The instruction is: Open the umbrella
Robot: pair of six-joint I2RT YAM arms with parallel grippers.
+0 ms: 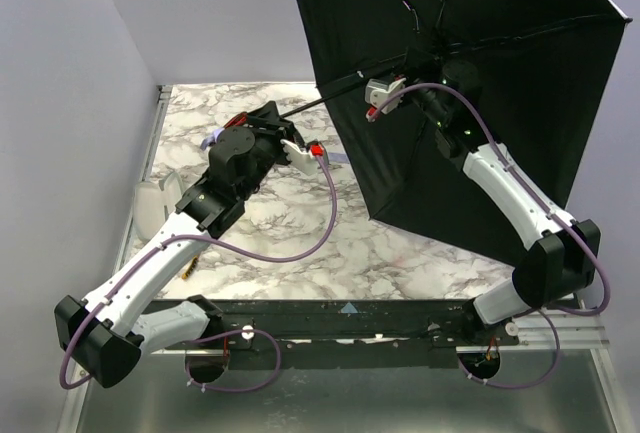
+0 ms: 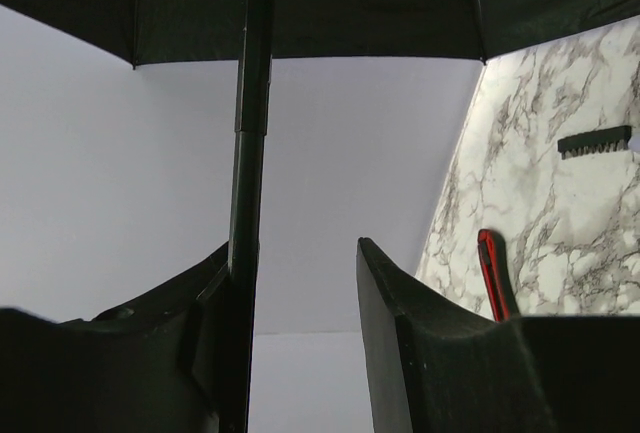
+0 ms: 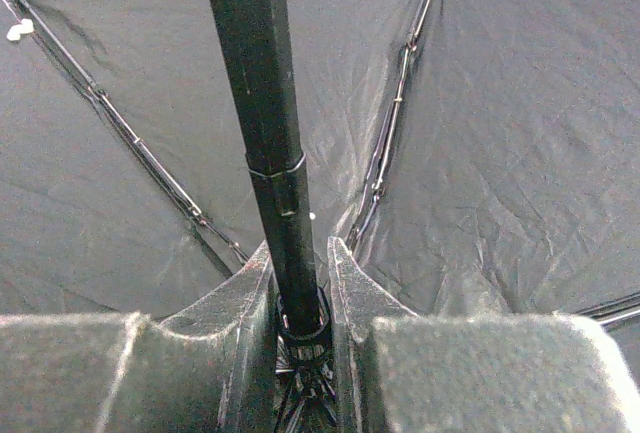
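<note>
Pale lavender walls (image 1: 60,53) close in a marbled desk (image 1: 400,263). Your right pincer (image 3: 298,253) is clamped on the umbrella (image 1: 400,183), its fingers tight on either side of the thin black shaft (image 3: 265,103), close to where the ribs (image 3: 385,153) meet. From there the shaft's long axis runs leftward and back toward the arm bases, down to your left pincer (image 2: 295,253). That pincer's jaws stand apart, with the shaft held between them. By my reading, both arms hold it. The canopy (image 1: 520,33) stands spread at the far right above the desk, black lining facing the overhead camera, ribs fanned out. The opening looks done or nearly so.
</note>
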